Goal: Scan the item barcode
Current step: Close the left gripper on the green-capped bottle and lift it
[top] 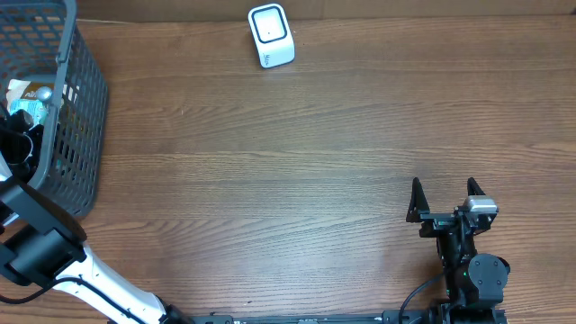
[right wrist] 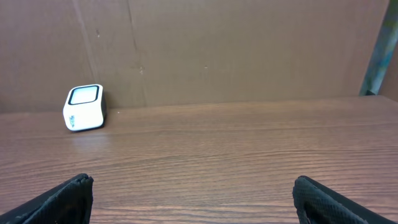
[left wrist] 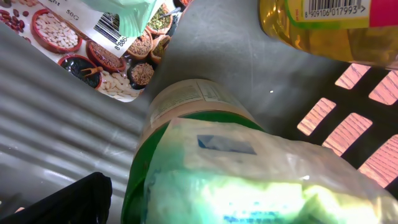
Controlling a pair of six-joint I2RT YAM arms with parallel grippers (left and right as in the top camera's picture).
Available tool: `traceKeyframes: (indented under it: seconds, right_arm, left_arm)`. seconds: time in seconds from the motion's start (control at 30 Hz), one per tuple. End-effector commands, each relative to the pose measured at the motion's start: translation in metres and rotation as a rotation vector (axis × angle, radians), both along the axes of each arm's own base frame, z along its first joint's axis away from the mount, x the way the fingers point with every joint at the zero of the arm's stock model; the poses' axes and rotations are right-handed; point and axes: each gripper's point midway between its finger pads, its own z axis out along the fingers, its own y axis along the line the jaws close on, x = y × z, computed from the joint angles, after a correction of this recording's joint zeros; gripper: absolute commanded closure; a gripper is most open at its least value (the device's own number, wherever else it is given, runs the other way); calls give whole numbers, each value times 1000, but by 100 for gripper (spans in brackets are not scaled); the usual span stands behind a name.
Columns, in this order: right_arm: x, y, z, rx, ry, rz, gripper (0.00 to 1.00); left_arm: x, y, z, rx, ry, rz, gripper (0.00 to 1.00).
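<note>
**Fig. Opening step: picking an item from the basket.** The left gripper (top: 20, 140) is lowered into the grey mesh basket (top: 85, 99) at the far left edge of the table (top: 270, 180). Its jaws stand wide apart and clamp nothing; the left wrist view shows only one dark finger (left wrist: 68, 202), at the lower left.

Directly below the wrist camera lies a green container (left wrist: 186, 124) with a pale label, partly covered by a clear plastic bag (left wrist: 261, 180). Beyond it are a yellow bottle (left wrist: 323, 28), whose printed barcode (left wrist: 333, 9) faces up, and a packet showing pictures of beans (left wrist: 81, 43), also with a code in sight. Which item is meant for scanning cannot be told; all of them rest inside the basket, and none is lifted yet.

The white scanner (top: 271, 36) stands at the far side of the table, near the middle and well apart from the basket. The right gripper (top: 443, 187) hangs fully open and empty at the near right, facing the scanner.

Judged next move: close the left jaws on one item, lift it over the basket wall, carry it rightward to the scanner and turn its barcode toward the window. Crowding within the basket may hamper a clean grip.
</note>
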Motion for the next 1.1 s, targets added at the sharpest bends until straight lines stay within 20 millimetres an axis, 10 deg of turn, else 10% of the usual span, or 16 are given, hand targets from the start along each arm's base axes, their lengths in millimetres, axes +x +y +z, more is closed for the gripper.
traceKeyframes:
  seconds: [0.0,0.7,1.07]
  right_arm:
    - [0,-2,-2,3,-3,-13,0]
    - [0,-2,-2,3,-3,-13,0]
    - [0,-2,-2,3,-3,-13,0]
  left_arm:
    - [-3,-3,-7,-21,14,-18,3]
    - [-19,9,-13,48,109,76,19]
    - [-13,15,-13,76,83,67,1]
